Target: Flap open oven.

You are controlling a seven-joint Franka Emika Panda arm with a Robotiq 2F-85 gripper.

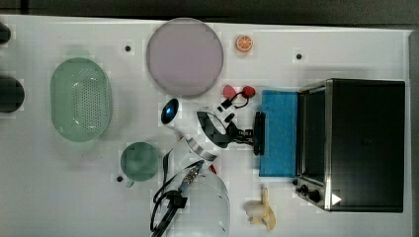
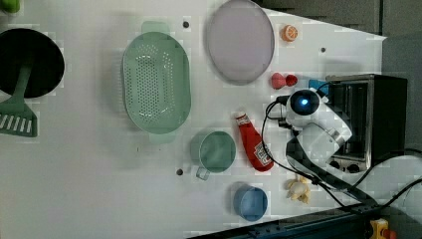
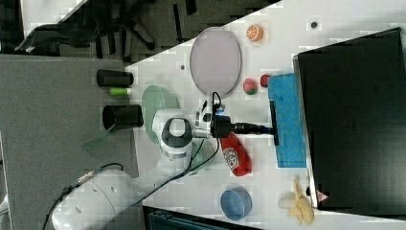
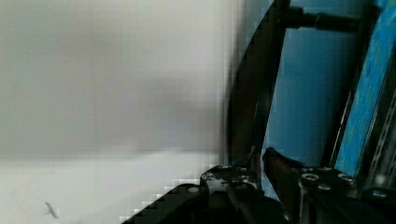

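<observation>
The oven (image 1: 365,143) sits at the top view's right end of the table (image 1: 321,217), its blue glass door (image 1: 279,133) already folded down flat toward my arm. I have the gripper (image 1: 252,134) narrowed onto the door's black bar handle (image 1: 259,133), one finger to either side of it in the wrist view. The bar runs crosswise to my reach, and the hinge lies beyond it at the top view's right. I judge little swing is left.
</observation>
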